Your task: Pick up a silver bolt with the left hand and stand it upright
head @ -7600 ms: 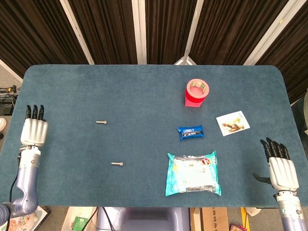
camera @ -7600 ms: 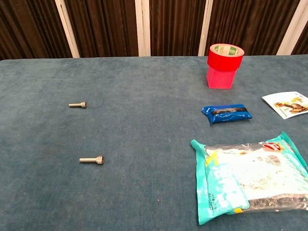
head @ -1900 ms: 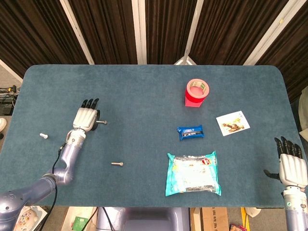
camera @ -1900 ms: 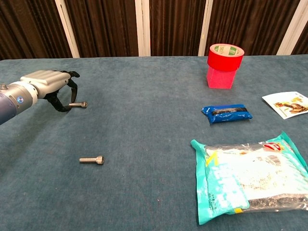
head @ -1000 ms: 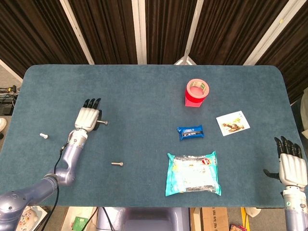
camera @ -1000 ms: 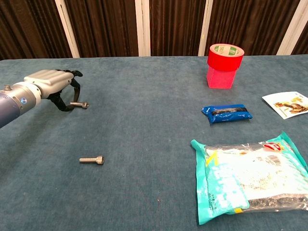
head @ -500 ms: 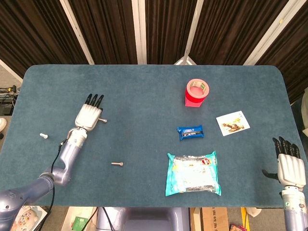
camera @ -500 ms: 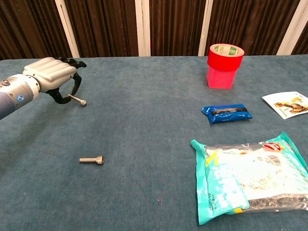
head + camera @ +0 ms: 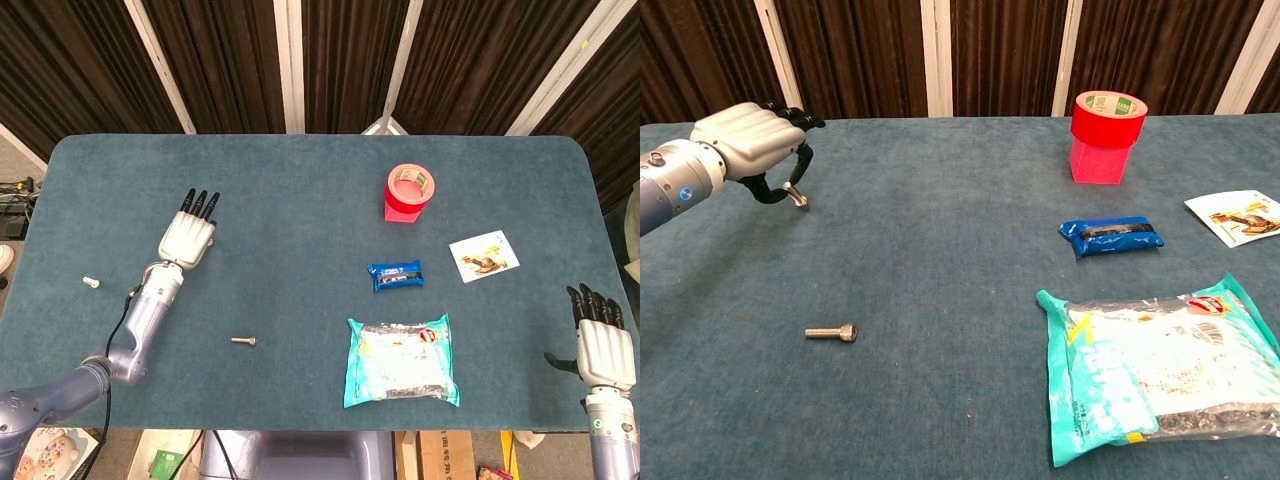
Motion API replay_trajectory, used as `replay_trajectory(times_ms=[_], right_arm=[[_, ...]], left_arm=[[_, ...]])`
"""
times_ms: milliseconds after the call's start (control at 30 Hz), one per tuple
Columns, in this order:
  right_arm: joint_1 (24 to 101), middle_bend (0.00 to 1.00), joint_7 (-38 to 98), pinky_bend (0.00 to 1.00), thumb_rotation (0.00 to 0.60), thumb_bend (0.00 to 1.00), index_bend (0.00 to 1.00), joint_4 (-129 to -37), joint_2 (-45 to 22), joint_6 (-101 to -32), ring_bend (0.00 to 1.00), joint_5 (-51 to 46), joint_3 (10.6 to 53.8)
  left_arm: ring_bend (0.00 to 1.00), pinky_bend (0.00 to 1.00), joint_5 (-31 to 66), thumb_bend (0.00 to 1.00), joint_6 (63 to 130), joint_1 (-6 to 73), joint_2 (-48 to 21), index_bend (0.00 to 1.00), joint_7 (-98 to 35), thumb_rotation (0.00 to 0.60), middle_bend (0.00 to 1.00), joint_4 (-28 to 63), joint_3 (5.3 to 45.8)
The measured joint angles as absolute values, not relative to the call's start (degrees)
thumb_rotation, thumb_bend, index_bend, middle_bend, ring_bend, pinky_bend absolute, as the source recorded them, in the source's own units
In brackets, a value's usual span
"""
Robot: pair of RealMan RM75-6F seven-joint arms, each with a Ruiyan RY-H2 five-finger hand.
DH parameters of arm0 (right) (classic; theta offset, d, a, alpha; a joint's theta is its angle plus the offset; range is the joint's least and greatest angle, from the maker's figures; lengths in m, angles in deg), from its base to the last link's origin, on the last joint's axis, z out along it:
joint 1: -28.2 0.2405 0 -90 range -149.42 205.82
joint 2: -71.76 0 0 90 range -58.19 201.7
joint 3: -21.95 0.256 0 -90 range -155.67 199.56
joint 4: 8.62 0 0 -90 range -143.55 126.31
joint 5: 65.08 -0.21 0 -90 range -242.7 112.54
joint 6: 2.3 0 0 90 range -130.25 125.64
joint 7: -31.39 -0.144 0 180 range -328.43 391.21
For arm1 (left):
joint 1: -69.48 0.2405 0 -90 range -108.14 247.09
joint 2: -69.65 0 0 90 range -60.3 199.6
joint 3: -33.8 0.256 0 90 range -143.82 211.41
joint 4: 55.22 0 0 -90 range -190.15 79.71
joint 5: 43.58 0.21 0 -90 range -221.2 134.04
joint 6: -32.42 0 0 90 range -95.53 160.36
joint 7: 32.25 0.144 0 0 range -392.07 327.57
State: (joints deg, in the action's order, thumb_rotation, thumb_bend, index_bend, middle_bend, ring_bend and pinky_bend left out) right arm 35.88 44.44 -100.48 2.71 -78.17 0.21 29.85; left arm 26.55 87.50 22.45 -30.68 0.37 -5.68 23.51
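Moved: left hand [image 9: 748, 133] has come down close to the tabletop [image 9: 940, 270], pinching a silver bolt [image 9: 796, 195] head-down, tilted.
Second bolt [image 9: 832, 333]: lying flat, open tabletop around it.
Right hand [image 9: 603, 345]: spread, at near right edge.
Writing: tape roll [image 9: 1109, 105] label unreadable.

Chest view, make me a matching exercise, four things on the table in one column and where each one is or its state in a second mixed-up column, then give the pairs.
Things:
1. bolt in the left hand
2. second bolt
3. red tape roll
4. blue packet

Places or states:
A. lying flat on the cloth, nothing touching it
B. on top of a red block, at the far side
C. pinched by the left hand, tilted, head downward
D. between the red block and the teal bag

Pairs: 1-C, 2-A, 3-B, 4-D
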Motion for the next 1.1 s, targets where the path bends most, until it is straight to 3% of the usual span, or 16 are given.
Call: replay_trajectory(times_ms=[867,1100], right_arm=[[35.94,0.0,44.62,0.0,0.6,0.0,0.08,-100.14,2.42,-78.23,0.0,0.02,29.94],[35.99,0.0,44.7,0.0,0.6,0.0,0.08,-99.96,2.24,-78.19,0.0,-0.03,29.94]], left_arm=[[0.0,0.0,22.31,0.48,85.78,22.26,-31.22,0.53,2.32,0.6,0.02,-5.46,21.64],[0.0,0.0,22.0,0.43,85.77,22.19,-31.43,0.37,2.44,0.6,0.0,-5.9,21.59]])
